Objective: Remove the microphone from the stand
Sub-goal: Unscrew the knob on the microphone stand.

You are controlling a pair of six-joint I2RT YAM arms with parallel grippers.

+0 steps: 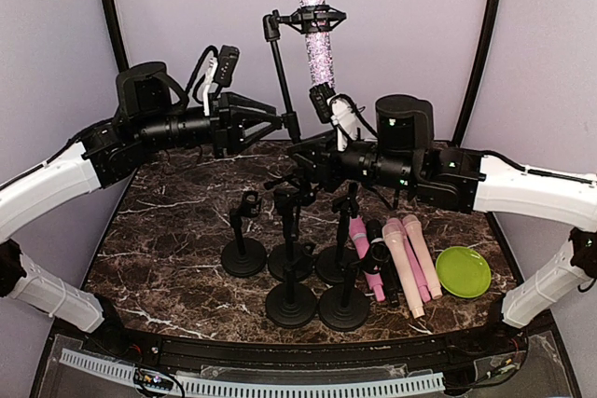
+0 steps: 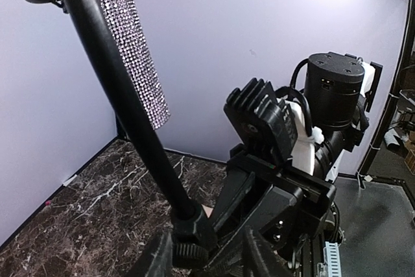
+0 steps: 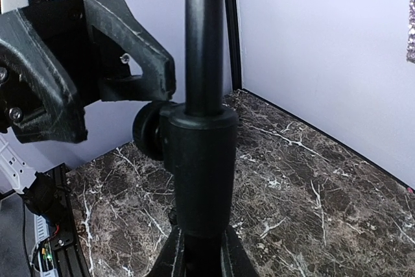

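1. Top external view: the microphone (image 1: 315, 39), its body covered in sparkling stones, stands upright in the clip at the head of the tall stand (image 1: 278, 81). It is at the back of the counter (image 1: 159, 249), high above both arms. The left claw (image 1: 278, 124) meets the pole from the left. The right claw (image 1: 300, 161) sits lower, at the thicker tube. Short empty stands (image 1: 244, 253), pink microphones (image 1: 410, 263) and a green plate (image 1: 464, 271) crowd the front, so any path down with the microphone should steer wide of them.

2. Left wrist view: the pole (image 2: 123, 108) runs up and to the left from a collar that lies between the left claw's fingers (image 2: 162, 257). I cannot tell whether they press on the collar or only flank it. The microphone (image 2: 139, 56) is well above, close beside the pole. If this claw is the one to fetch it, it should rise along the pole and close on the stone-covered body below the clip, not on the clip itself.

3. Right wrist view: the right claw (image 3: 201, 261) pinches the stand's thick lower tube (image 3: 201, 160), one finger on each side. That grip is the anchor. It should hold firm and motionless while the other claw draws the microphone out along its own axis, or else the stand is likely to tip.
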